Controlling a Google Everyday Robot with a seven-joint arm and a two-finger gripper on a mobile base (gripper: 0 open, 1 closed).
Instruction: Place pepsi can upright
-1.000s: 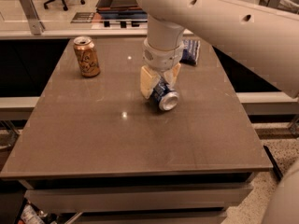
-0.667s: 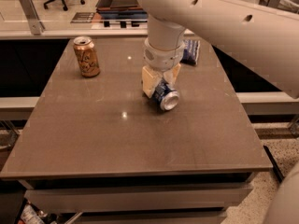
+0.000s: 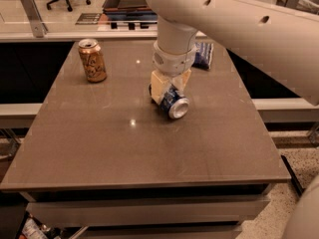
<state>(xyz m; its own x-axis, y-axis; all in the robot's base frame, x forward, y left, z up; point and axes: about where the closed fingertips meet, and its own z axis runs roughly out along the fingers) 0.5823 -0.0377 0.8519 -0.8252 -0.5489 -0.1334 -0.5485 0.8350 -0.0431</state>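
Centre of frame: the gripper [image 3: 169, 89] is closed around the pepsi can [image 3: 175, 106], which is tilted on its side at the middle of the table [image 3: 99, 148]. Turning the wrist slowly until the can's base sits flat before release should leave it upright.

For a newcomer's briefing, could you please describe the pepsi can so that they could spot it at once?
On the brown table, just right of its middle, the claw grips the pepsi can from above. It is blue and tipped over, silver end towards the camera, unlike the upright gold can at far left and the bag behind.
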